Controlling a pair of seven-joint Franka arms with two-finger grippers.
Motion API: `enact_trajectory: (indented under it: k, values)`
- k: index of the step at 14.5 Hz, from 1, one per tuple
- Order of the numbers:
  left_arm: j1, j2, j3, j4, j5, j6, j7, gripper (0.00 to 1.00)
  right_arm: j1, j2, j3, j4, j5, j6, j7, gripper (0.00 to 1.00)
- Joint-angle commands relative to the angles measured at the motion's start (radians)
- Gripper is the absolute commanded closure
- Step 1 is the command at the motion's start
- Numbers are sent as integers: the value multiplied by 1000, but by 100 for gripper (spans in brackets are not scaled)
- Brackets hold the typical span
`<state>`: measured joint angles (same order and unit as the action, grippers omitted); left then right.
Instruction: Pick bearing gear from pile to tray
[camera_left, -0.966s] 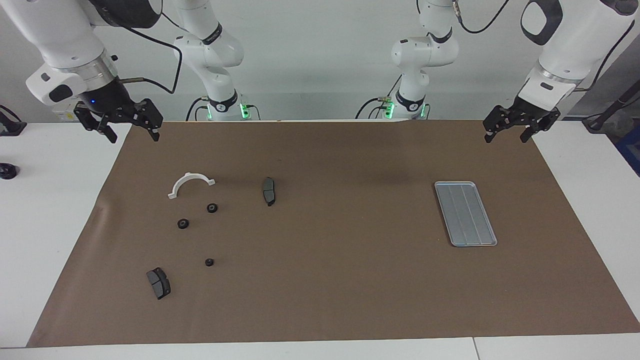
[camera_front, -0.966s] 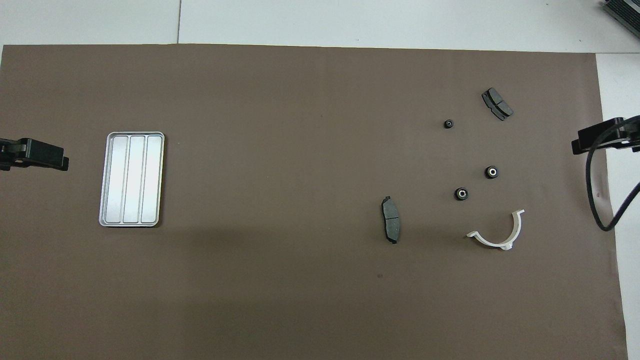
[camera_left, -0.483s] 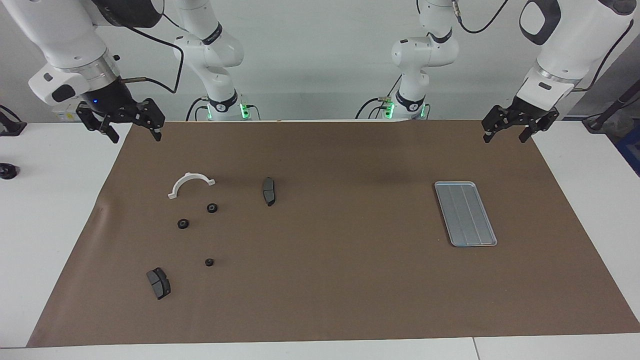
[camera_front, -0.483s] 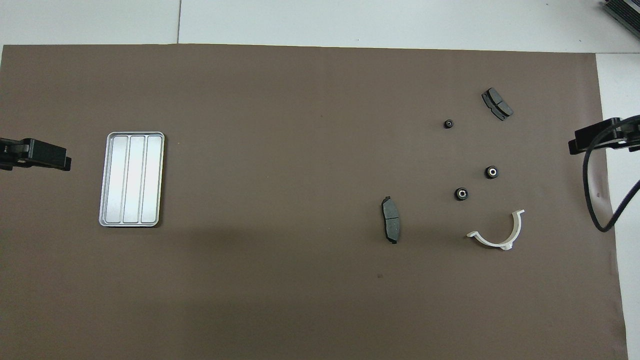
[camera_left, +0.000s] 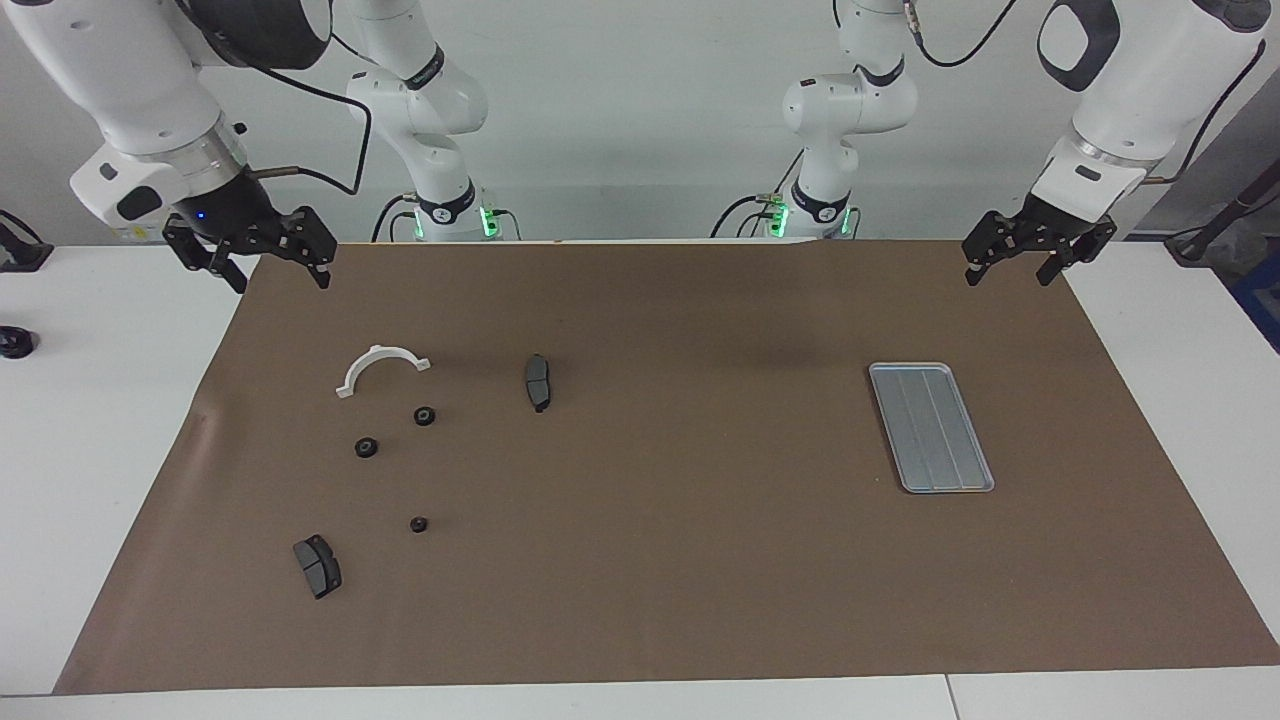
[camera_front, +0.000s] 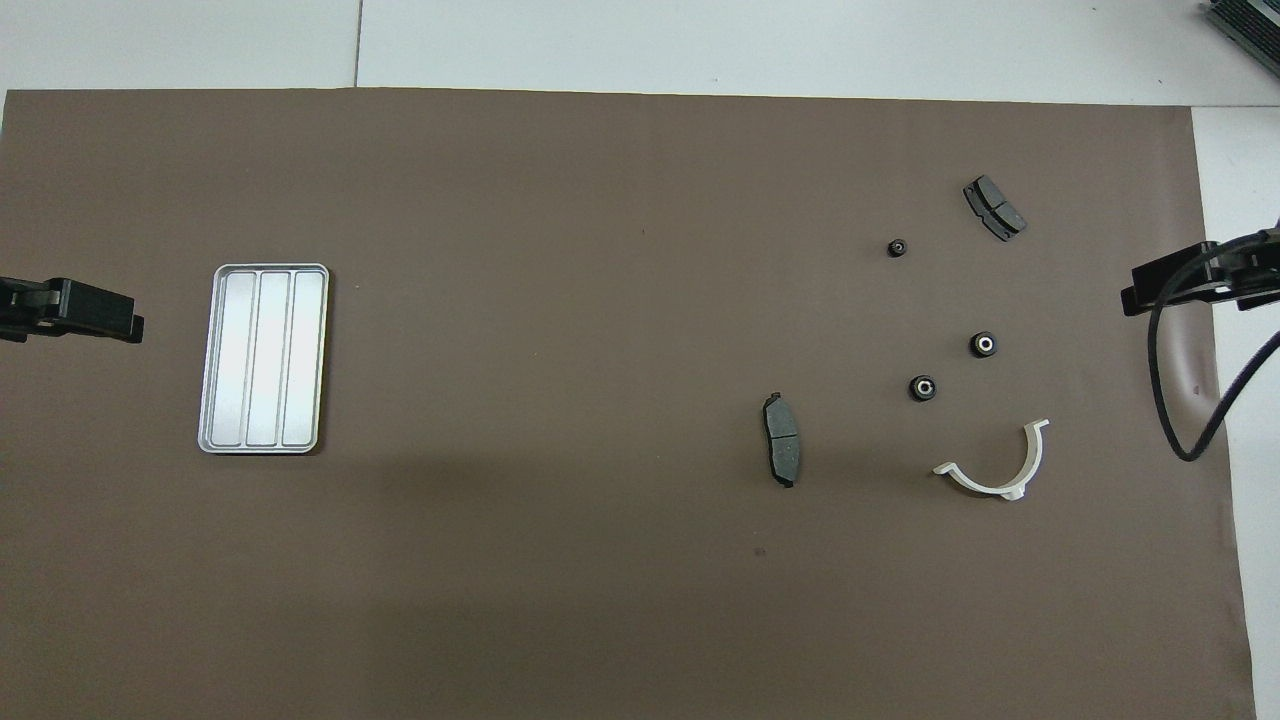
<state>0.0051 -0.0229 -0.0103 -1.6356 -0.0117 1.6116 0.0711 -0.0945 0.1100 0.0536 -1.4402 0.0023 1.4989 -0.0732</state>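
right gripper (camera_left: 279, 270): hangs in the air over the edge of the brown mat (camera_left: 660, 560) at the right arm's end of the table, jaws spread wide, nothing between them.
pile (camera_left: 390, 450): loose parts lie scattered on the mat toward the right arm's end, each apart from the others.
white bracket (camera_left: 382, 366): half-ring, flat on the mat, the part of the pile nearest the robots.
gears: three small black round ones. first gear (camera_left: 366, 447) and second gear (camera_left: 424, 416) lie near each other, a little farther from the robots than the bracket; third gear (camera_left: 419, 524) sits alone, farther out again.
brake pads: outer pad (camera_left: 317, 565) lies farthest from the robots, beside the third gear; inner pad (camera_left: 538, 381) lies toward the middle of the mat, level with the bracket.
mat: covers most of the white table (camera_left: 100, 420).
tray (camera_left: 931, 427): silver, ridged, flat on the mat toward the left arm's end, well apart from the pile, no part in it.
left gripper (camera_left: 1010, 266): waits in the air over the mat's edge at the left arm's end, jaws wide apart, holding nothing.
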Motion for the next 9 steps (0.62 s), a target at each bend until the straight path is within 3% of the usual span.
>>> enact_trajectory:
  k: [1, 5, 9]
  values:
    - [-4, -35, 1, -46, 12, 17, 7, 0, -1, 63, 0, -12, 7, 67, 10, 0]
    - [-4, -35, 1, -46, 12, 13, 4, 0, -4, 154, -1, -28, -18, 164, 12, 0]
    - [-4, -41, 0, -50, 10, -2, 4, 0, 1, 160, -1, -214, -22, 402, 53, 0]
